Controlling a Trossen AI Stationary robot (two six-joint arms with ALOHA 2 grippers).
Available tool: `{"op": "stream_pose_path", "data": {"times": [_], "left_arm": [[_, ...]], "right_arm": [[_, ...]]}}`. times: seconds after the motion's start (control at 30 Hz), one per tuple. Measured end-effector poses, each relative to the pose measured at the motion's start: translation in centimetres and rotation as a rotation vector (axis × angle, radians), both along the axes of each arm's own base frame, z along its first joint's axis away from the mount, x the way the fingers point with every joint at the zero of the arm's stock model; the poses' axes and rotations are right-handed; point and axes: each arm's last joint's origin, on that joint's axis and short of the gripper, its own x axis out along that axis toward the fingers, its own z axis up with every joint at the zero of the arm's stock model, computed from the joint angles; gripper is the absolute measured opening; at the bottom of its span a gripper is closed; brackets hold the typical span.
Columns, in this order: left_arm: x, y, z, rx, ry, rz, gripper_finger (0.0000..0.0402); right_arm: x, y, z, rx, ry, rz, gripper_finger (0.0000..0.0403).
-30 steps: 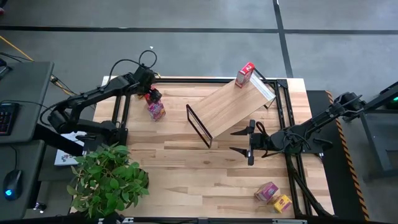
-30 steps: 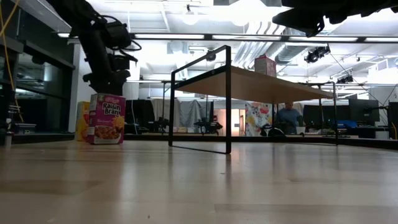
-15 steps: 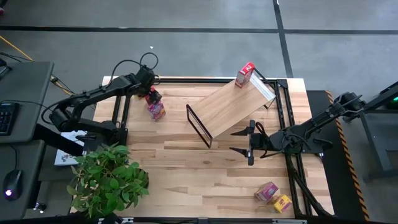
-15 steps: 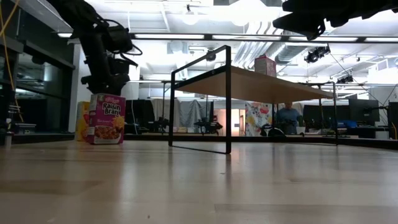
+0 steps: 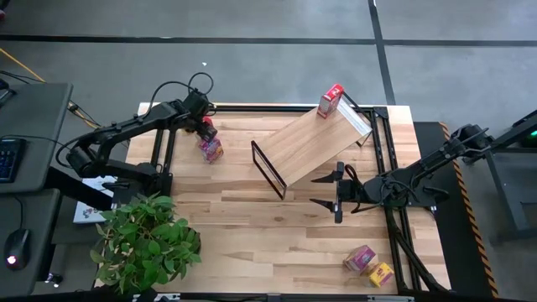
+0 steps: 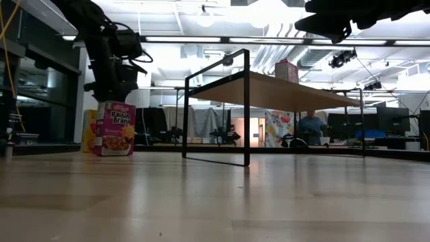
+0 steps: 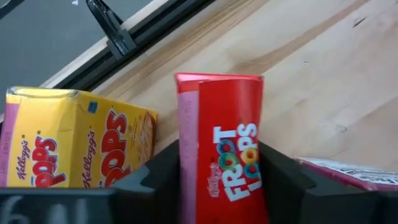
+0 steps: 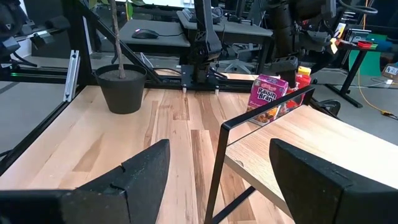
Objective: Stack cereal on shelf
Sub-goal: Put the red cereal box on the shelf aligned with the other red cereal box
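Fingers of my left gripper [image 7: 221, 180] have just closed from spread onto the red Froot Loops box [image 7: 225, 146], beside the magenta box [image 5: 211, 149], well apart from the shelf [image 5: 315, 144]. Lifting comes next.

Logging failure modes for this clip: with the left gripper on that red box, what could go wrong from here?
1. The left gripper has its fingers on the red box, with a yellow box close beside it; lifting might knock that one.
2. The pink box stands just beyond; a swing toward the shelf could tip it.
3. The right gripper hangs open by the shelf's near end, so the arms may crowd there.
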Motion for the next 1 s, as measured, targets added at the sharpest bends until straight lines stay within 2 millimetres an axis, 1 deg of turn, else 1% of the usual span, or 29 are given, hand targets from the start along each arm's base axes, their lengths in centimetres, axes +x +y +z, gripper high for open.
{"op": "stream_pose_path", "data": {"times": [0.1,0.17,0.23,0.37,0.57,0.67,0.8,0.87,1.0], "left_arm": [[0.0,0.0,0.0,0.005,-0.004,-0.001,0.0129],[0.1,0.1,0.2,0.007,-0.007,0.000,0.0122],[0.3,0.4,1.1,0.029,-0.028,0.000,0.0121],[1.3,0.8,3.7,0.092,-0.095,-0.006,0.0127],[3.0,0.9,8.9,0.207,-0.230,-0.046,0.0128],[4.0,0.1,11.1,0.243,-0.289,-0.098,0.0128],[5.4,-1.3,13.3,0.281,-0.360,-0.175,0.0128],[6.3,-2.3,14.2,0.302,-0.401,-0.222,0.0128],[8.2,-4.7,15.8,0.324,-0.479,-0.333,0.0129]], "right_arm": [[0.0,0.0,0.0,0.000,0.000,0.000,0.0268],[0.0,0.0,0.0,0.000,0.000,0.000,0.0268],[0.0,0.0,0.0,-0.002,0.000,0.000,0.0268],[0.0,0.0,0.0,-0.006,0.001,0.001,0.0268],[0.0,0.0,0.0,-0.008,0.000,0.000,0.0268],[0.0,-0.1,0.0,-0.012,-0.001,-0.022,0.0268],[0.0,-0.2,0.1,-0.020,-0.013,-0.075,0.0268],[0.0,-0.3,0.5,-0.036,-0.046,-0.110,0.0268],[0.0,-0.5,1.9,-0.089,-0.157,-0.169,0.0268]]}}
